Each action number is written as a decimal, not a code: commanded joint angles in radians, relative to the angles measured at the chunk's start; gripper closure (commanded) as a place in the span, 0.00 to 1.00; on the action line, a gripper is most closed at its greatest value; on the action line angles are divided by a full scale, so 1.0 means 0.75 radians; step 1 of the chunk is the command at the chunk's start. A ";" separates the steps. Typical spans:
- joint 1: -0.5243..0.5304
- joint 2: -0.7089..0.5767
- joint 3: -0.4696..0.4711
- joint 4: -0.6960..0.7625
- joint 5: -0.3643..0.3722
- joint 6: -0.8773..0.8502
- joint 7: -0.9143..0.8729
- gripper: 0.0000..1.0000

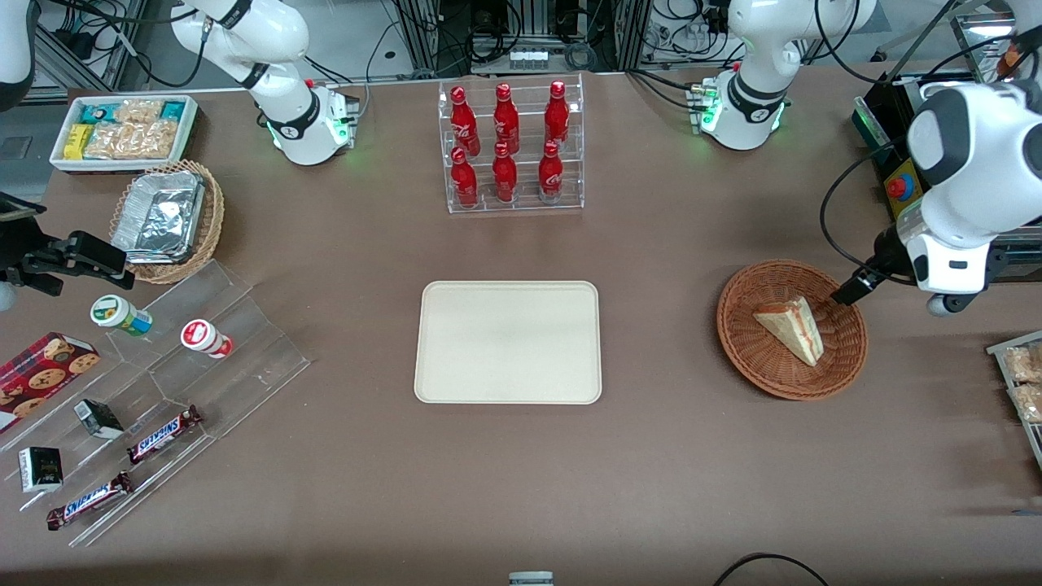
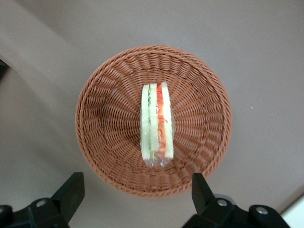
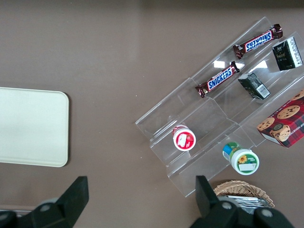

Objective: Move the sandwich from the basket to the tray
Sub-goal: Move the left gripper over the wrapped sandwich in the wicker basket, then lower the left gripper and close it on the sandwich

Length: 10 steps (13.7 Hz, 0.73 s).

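The sandwich (image 1: 790, 330) (image 2: 156, 124) is a cream wedge with a red and green filling stripe, wrapped in clear film. It lies alone in the round reddish-brown basket (image 1: 749, 358) (image 2: 107, 95). My gripper (image 2: 136, 184) hangs high above the basket's rim, open wide, with nothing between its black fingers (image 2: 71, 187). In the front view the working arm's white wrist (image 1: 952, 260) hovers over the basket's edge toward the working arm's end of the table. The cream-beige tray (image 1: 509, 342) (image 3: 33, 126) lies bare at the table's middle, toward the parked arm from the basket.
A clear rack of red bottles (image 1: 510, 146) stands farther from the front camera than the tray. A black box with a red button (image 1: 895, 187) and trays of snack packs (image 1: 1022, 382) flank the working arm. An acrylic step shelf (image 1: 212, 358) with snacks sits toward the parked arm's end.
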 commanded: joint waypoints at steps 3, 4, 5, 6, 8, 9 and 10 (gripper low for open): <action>-0.010 0.078 -0.016 -0.186 0.004 0.314 -0.140 0.00; -0.010 0.094 -0.016 -0.237 0.006 0.404 -0.150 0.00; -0.016 0.115 -0.016 -0.266 0.004 0.472 -0.156 0.00; -0.030 0.145 -0.016 -0.276 0.006 0.523 -0.195 0.00; -0.071 0.200 -0.016 -0.280 0.008 0.593 -0.222 0.00; -0.081 0.225 -0.016 -0.280 0.008 0.623 -0.222 0.00; -0.093 0.250 -0.016 -0.278 0.008 0.646 -0.224 0.00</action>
